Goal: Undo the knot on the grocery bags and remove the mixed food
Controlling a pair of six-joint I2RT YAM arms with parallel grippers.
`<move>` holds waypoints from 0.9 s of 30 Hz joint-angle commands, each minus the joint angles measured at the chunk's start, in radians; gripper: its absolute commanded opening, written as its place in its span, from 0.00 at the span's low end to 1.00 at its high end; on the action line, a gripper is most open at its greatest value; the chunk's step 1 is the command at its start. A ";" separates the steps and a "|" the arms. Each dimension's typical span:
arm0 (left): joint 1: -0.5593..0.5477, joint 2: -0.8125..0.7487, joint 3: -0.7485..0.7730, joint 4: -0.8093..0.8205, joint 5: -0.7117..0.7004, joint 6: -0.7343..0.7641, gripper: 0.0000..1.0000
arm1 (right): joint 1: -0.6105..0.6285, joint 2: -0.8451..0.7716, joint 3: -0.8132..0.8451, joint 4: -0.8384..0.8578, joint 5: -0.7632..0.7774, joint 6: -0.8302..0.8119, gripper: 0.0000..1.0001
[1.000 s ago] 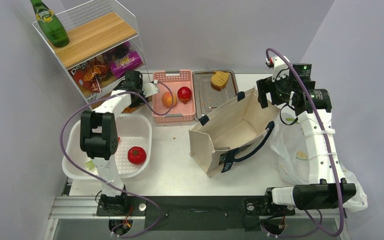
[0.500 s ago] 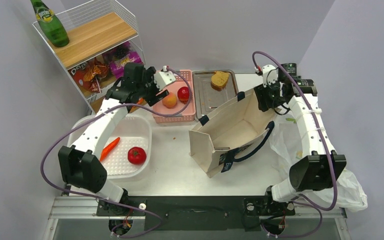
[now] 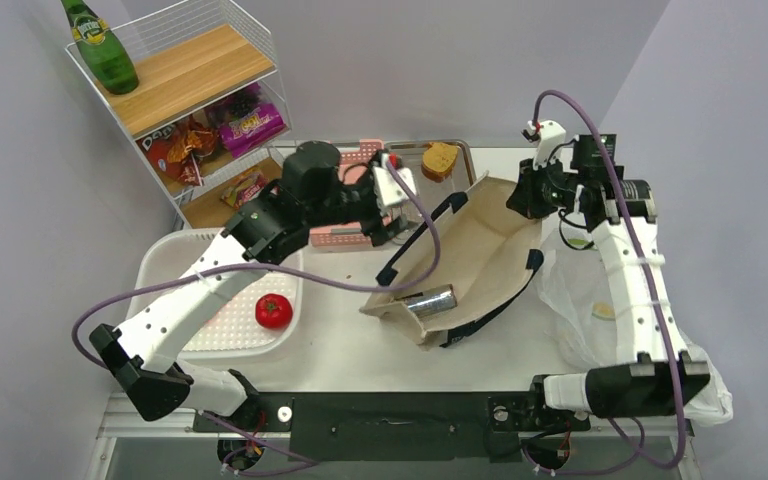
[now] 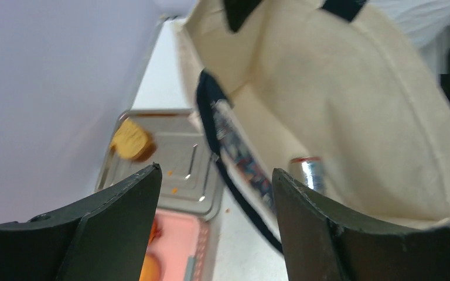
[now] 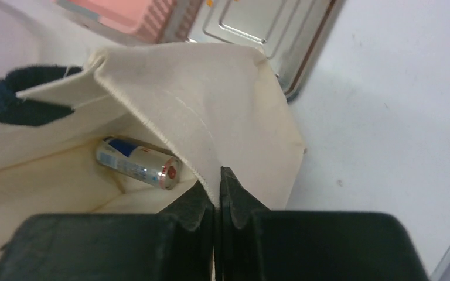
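White bench (image 3: 340, 335) is sitting between lilac walls (image 3: 460, 60). Right pincer (image 5: 217, 186) is pinching the rim of the canvas tote (image 3: 485, 245) tight, and left pincer (image 4: 215, 173) is gaping wide, empty.

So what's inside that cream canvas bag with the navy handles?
A silver drink can lies on its side on the bottom of the canvas tote. Nothing else shows, but the folded cloth hides some of the corners.
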 commanded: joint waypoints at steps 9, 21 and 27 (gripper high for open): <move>-0.348 0.131 -0.015 0.038 -0.186 0.112 0.67 | 0.191 -0.276 -0.115 0.254 0.107 0.324 0.00; -0.394 0.023 0.031 0.090 -0.160 0.161 0.61 | 0.213 -0.318 -0.146 0.274 0.330 0.442 0.00; -0.569 0.194 0.303 -0.126 -0.353 0.276 0.59 | 0.213 -0.301 -0.156 0.282 0.351 0.473 0.00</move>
